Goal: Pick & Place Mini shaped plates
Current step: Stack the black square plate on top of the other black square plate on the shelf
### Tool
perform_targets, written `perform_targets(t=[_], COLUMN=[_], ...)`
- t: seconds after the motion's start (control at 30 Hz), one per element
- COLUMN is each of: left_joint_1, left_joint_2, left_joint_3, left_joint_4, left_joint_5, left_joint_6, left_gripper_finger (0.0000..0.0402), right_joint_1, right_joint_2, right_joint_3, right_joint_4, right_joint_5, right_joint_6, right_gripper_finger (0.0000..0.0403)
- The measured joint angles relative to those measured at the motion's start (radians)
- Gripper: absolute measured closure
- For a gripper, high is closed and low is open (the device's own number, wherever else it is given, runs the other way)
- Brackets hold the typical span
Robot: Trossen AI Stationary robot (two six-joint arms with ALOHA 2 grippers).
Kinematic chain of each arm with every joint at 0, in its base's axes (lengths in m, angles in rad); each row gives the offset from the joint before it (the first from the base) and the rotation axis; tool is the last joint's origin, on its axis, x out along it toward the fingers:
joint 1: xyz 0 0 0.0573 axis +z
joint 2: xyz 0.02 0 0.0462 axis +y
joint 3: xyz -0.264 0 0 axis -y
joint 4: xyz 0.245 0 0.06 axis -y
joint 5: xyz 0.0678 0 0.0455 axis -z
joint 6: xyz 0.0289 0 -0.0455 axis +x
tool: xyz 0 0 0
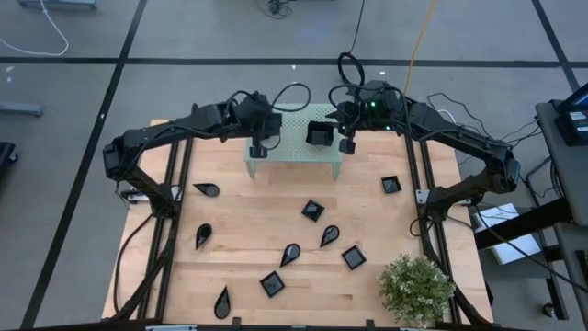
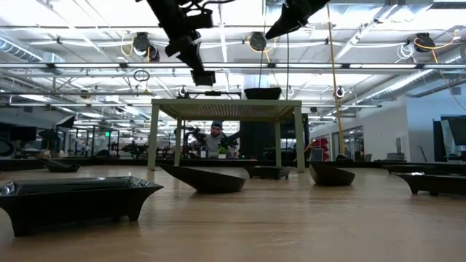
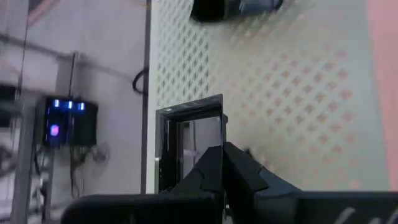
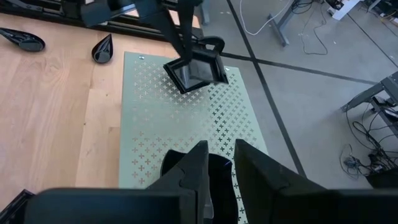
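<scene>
Two square black mini plates are at the pale green perforated stand [image 1: 294, 138]. One plate [image 1: 320, 134] rests flat on the stand's right part, also seen in the low view [image 2: 262, 93]. My right gripper [image 4: 221, 165] is open above it, apart from it. My left gripper [image 1: 259, 145] is shut on the other square plate [image 4: 196, 71] over the stand's left end. Several more teardrop and square plates lie on the wooden table, such as a teardrop [image 1: 207, 189] and a square [image 1: 313, 211]. My left gripper pinches the square plate by its rim [image 4: 206, 48], the fingers coming from above and pointing down. The plate hangs tilted below the fingers, lifted clear above the stand's top [image 3: 298, 93].
Loose plates dot the table's near half: teardrops [image 1: 203, 235], [image 1: 290, 254], [image 1: 329, 235], [image 1: 222, 302], squares [image 1: 354, 256], [image 1: 272, 284], [image 1: 390, 184]. A potted plant [image 1: 418, 287] stands at the near right corner. Bare perforated surface lies between the two plates at the stand.
</scene>
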Motion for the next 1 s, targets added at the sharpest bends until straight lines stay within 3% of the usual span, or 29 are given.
perform_targets(t=[0.37, 1.0], left_joint_1=[0.028, 0.025], left_joint_2=[0.0, 0.0], left_joint_3=[-0.004, -0.008], left_joint_4=[-0.077, -0.128], left_joint_5=[-0.046, -0.052], left_joint_6=[-0.242, -0.389], left_gripper_finger=[0.0397, 0.0396], right_joint_1=[0.0, 0.0], right_joint_2=[0.0, 0.0], right_joint_3=[0.0, 0.0], right_joint_4=[-0.004, -0.004], right_joint_5=[0.0, 0.0], right_joint_6=[-0.039, -0.045], right_gripper_finger=[0.0337, 0.0337])
